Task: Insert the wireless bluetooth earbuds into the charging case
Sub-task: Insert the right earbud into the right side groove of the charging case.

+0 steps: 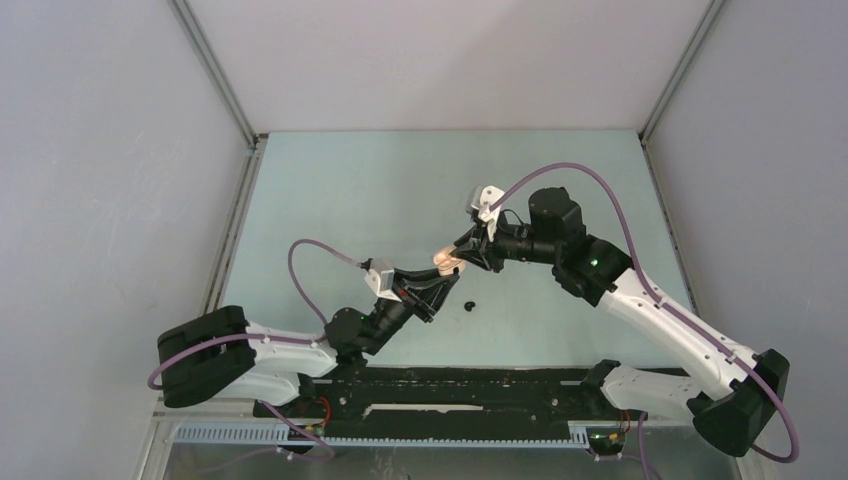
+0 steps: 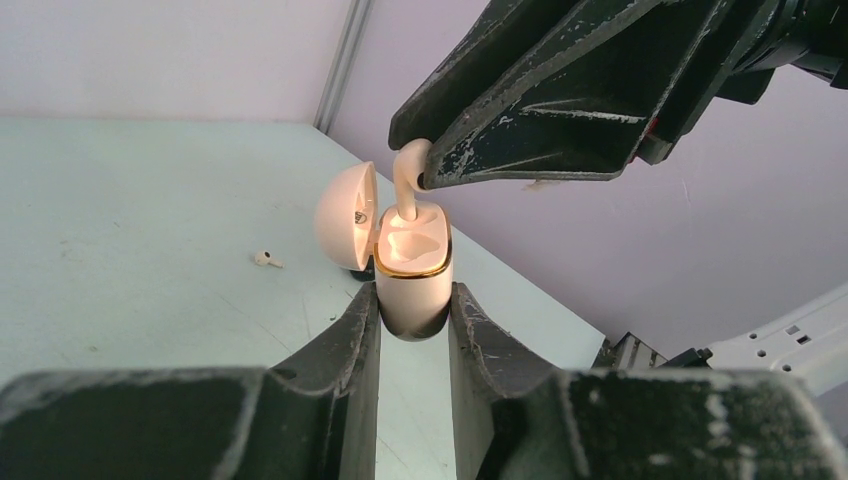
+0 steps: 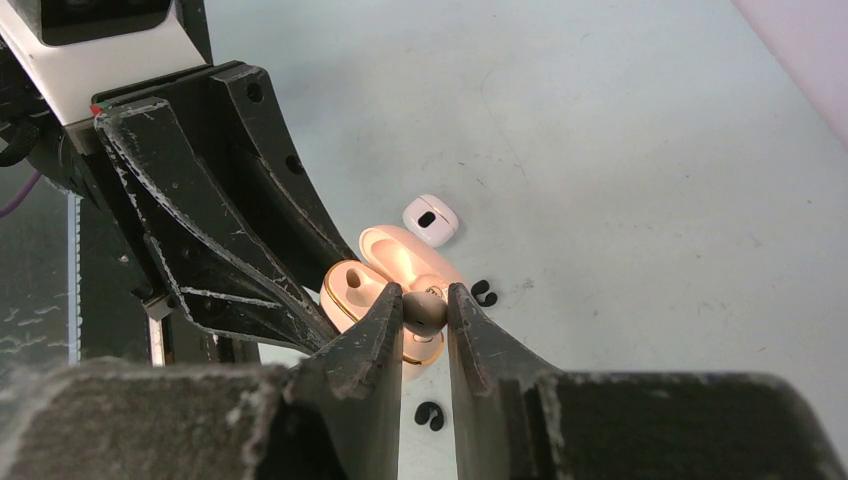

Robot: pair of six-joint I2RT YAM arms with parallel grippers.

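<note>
Your right tool pinches a beige earbud, its stem touching the socket of the open case. Your left tool clamps that case upright. Black earbuds lie on the counter nearby.

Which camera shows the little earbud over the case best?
The left wrist view: the earbud shows side-on, stem tip at the open case. The right wrist view shows only its head, pinched; the top view, barely a pale speck.

Arms: both reach to mid-table | Grippers: left gripper and right gripper meet at a beige case | Table: small black piece nearby
</note>
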